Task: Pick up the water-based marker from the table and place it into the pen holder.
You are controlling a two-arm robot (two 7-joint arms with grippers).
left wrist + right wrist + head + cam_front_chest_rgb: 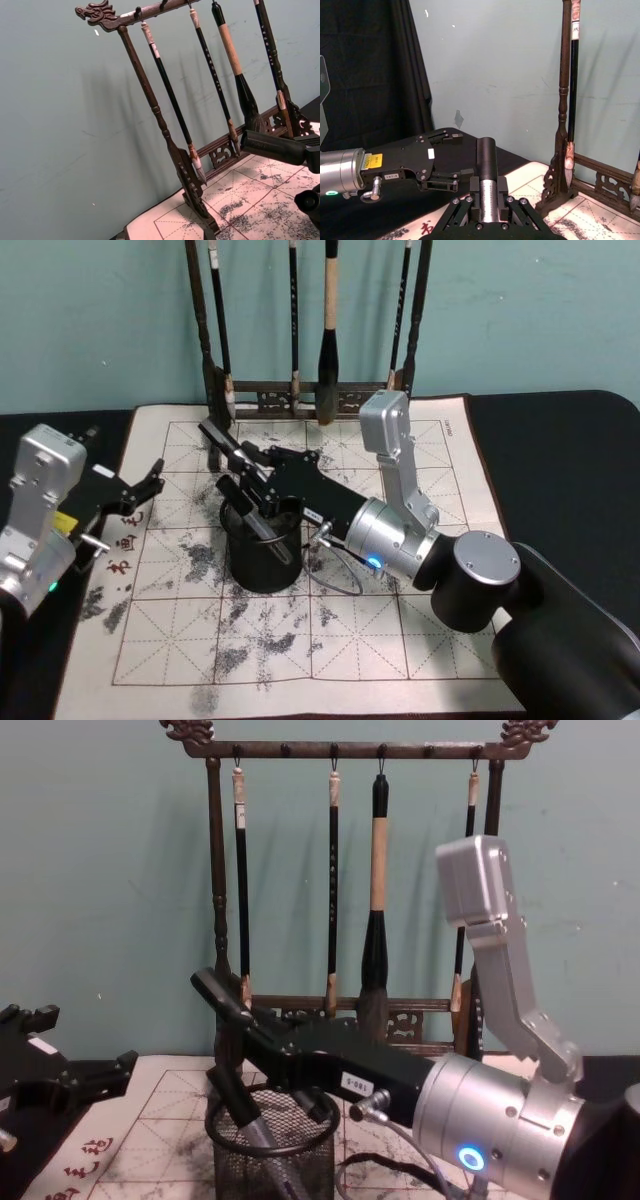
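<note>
My right gripper (243,488) reaches in from the right and is shut on the water-based marker (232,450), which has a black cap and a silver body (489,200). The marker lies tilted along the fingers. Its capped end (222,995) points up and toward the back left, above the rim of the pen holder (262,572). That holder is a round black mesh cup (268,1165) standing on the mat. A dark-and-grey pen-like stick (262,1135) leans inside it. My left gripper (150,488) hovers open at the mat's left edge, apart from the cup.
A tall dark wooden brush rack (300,395) with several hanging brushes (378,900) stands at the back of the mat, just behind the cup. The ink-stained gridded calligraphy mat (400,640) covers the black table. Bare mat lies in front of the cup.
</note>
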